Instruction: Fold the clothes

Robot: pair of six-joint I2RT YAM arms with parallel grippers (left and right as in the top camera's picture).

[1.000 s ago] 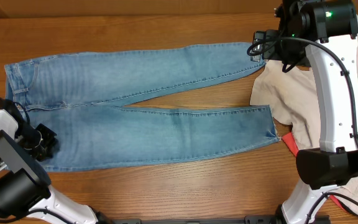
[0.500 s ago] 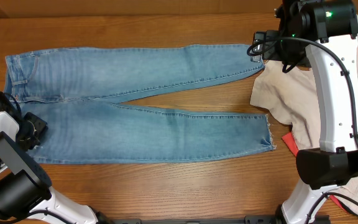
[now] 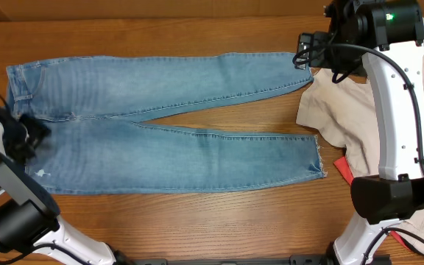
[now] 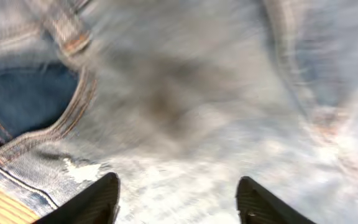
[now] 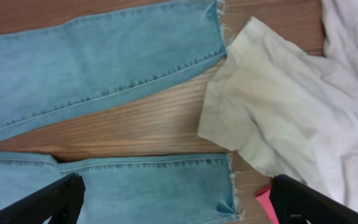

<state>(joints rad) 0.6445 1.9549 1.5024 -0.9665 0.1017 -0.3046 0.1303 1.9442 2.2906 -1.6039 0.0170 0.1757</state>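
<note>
— Fingers (image 4: pixel 101 199) of the left gripper (image 4: pixel 179 200), how do they stand?
— They stand apart with nothing between them, over the waist part of the jeans (image 3: pixel 87 110). That view is blurred, so contact with the cloth cannot be told. The right gripper (image 5: pixel 176 194) is spread wide and empty, over the hem end of the far leg.
— And how do the jeans lie?
— Flat on the wooden table (image 3: pixel 197 221), with both legs stretched away from the waist and parted like a narrow V.
— What is around the jeans?
— A beige garment (image 3: pixel 337 118) lies crumpled just beside the two hems, nearly touching the far one. A small red cloth (image 3: pixel 344 171) shows at its edge, near the hem of the near leg. The white right arm (image 3: pixel 396 110) crosses over the beige garment.
— The surface?
— Brown wood with visible grain, showing between the legs.
</note>
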